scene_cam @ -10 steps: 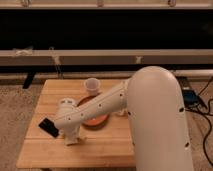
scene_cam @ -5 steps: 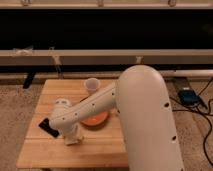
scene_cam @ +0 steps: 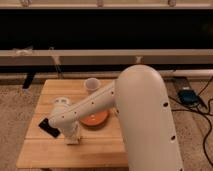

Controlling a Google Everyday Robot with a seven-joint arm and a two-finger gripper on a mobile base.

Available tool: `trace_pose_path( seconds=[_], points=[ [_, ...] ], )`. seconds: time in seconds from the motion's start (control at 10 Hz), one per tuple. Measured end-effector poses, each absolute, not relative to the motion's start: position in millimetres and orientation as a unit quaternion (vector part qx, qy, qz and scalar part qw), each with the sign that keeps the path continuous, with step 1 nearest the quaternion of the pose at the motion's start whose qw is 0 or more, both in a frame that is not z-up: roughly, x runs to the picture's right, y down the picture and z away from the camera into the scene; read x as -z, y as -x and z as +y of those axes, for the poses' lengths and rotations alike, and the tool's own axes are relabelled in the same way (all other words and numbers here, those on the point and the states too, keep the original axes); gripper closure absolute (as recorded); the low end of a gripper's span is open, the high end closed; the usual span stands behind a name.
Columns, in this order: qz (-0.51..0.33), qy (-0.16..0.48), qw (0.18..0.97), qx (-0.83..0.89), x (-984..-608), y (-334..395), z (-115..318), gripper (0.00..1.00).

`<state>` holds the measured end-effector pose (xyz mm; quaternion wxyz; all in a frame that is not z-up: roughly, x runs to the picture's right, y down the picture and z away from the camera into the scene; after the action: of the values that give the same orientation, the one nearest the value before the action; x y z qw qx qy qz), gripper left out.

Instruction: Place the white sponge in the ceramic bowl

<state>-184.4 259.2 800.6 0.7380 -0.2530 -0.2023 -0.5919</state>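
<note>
The ceramic bowl [scene_cam: 98,120], orange-red inside, sits at the middle of the wooden table [scene_cam: 100,152], and my white arm hides its far side. My gripper [scene_cam: 73,139] points down at the table top just front-left of the bowl, next to the black slab. A small off-white shape [scene_cam: 60,101] shows at the table's left, just behind my wrist. I cannot tell whether it is the white sponge or part of the arm. Anything under the gripper is hidden.
A flat black slab [scene_cam: 49,128] lies at the table's left edge, partly hidden by my wrist. A small white cup [scene_cam: 91,85] stands at the back of the table. The arm's large shell [scene_cam: 147,125] covers the table's right side. Cables and a dark box [scene_cam: 189,96] lie on the carpet at the right.
The arm's large shell has shifted a little to the left. The gripper stays low at nearly the same spot by the bowl and the slab.
</note>
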Motion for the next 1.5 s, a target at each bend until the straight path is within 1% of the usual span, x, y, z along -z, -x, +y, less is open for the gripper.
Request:
trace_pose_path(
  seconds=[0.2,0.6,0.7,0.9,1.0,1.1,1.2,1.5],
  points=[
    [-0.200,0.249,0.747,0.583,-790.5,173.3,251.6,1.00],
    [-0.195,0.220,0.763,0.575,-730.5,155.3,201.6,1.00],
    [-0.195,0.214,0.766,0.573,-720.3,148.7,188.9,1.00],
    [-0.195,0.207,0.773,0.567,-719.9,132.4,166.0,1.00],
    [-0.195,0.205,0.778,0.562,-728.1,120.2,152.2,1.00],
    [-0.196,0.205,0.781,0.556,-737.7,110.0,141.8,0.95],
    [-0.198,0.204,0.785,0.551,-745.7,103.7,135.9,0.87],
    [-0.201,0.197,0.799,0.531,-773.1,90.3,124.1,0.56]
  ],
)
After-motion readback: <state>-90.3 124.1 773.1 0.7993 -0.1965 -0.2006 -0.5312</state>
